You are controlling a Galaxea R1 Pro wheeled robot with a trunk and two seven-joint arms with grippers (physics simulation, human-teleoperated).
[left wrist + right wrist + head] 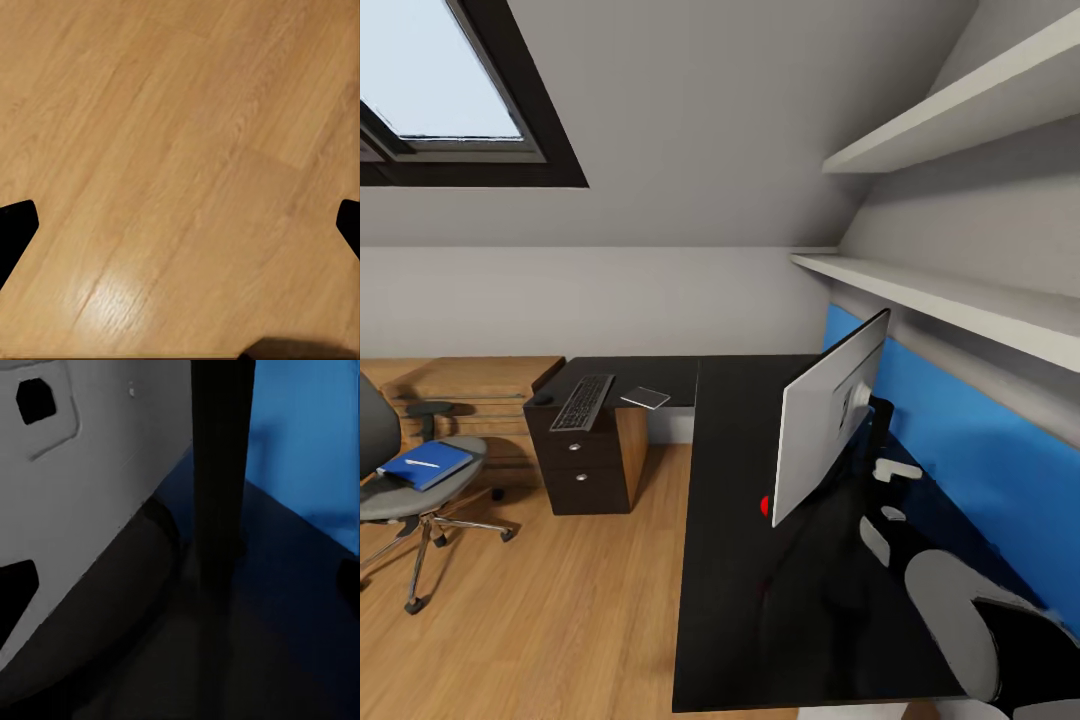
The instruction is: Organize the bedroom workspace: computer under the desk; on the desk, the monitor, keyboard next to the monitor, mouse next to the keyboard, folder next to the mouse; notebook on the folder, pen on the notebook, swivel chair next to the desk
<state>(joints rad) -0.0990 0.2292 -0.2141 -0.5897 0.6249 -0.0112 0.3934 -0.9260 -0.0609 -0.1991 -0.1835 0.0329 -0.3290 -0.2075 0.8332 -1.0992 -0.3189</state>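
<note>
The monitor (830, 415) stands on the black desk (730, 600), white back toward me, red dot at its lower corner. On the desk's far wing lie the keyboard (582, 402), the mouse (542, 399) left of it and the notebook (646, 397) to its right. At the left stands the swivel chair (405, 490), away from the desk, with the blue folder (425, 465) and the white pen (422, 463) on its seat. My right gripper (180, 585) is open behind the monitor (82, 487), its stand pole (221, 472) between the fingers. My left gripper (180, 225) hangs open over floor. The computer is out of view.
Black drawers (585, 465) with silver knobs sit under the keyboard end. A wooden chest (470, 385) stands behind the chair. White shelves (960, 290) and a blue wall panel (980, 450) run along the desk's right side. Open wood floor (560, 620) lies between chair and desk.
</note>
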